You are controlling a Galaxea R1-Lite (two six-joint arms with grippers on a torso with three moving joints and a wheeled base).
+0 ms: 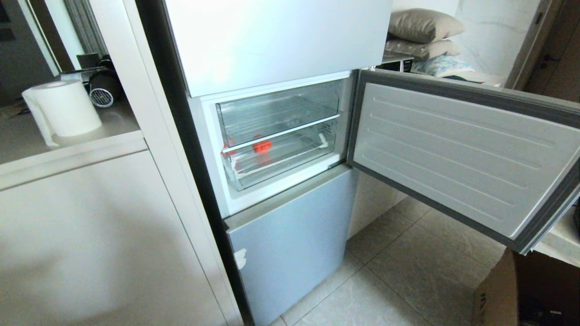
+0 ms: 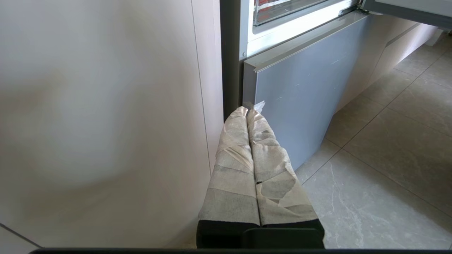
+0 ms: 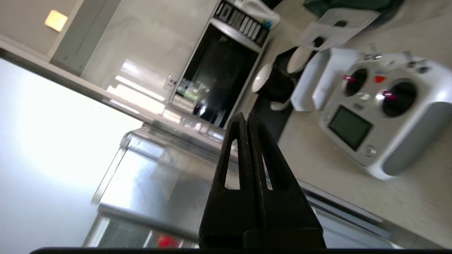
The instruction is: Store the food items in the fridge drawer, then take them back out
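Inside, red apple-like fruit (image 1: 262,146) resting on the ribbed floor of the fridge drawer (image 1: 290,170), toward its left half, seen through the clear front lip. Another red patch at the drawer's far left corner, too blurred to identify. Drawer pushed in, sitting just below the upper clear bin (image 1: 276,113), which looks bare. Fridge door (image 1: 457,154) swung wide to the right; lower grey door (image 1: 290,244) shut beneath the compartment.

Left end effector (image 2: 247,112) parked low beside the white cabinet panel (image 2: 106,123), taped fingers pressed together, nothing between them, tips pointing at the corner of the lower grey door. Right end effector (image 3: 246,118) outside the head view, black fingers pressed together and empty, angled across the top edge of the open door toward a tabletop (image 3: 353,190) carrying a white remote controller (image 3: 385,113), a microwave (image 3: 222,74) behind. Red glimpse of the fruit low in that view, through clear plastic.

Judging by the fruit already in the drawer and the drawer closed: storing half apparently done, retrieval half about to begin or barely begun. Next move likely calls for swinging the right end effector back toward the compartment, spreading the fingers, hooking the thick front lip, and drawing the drawer out straight before reaching for the fruit. Worth watching: the glossy round fruit rolling on the ribbed floor.
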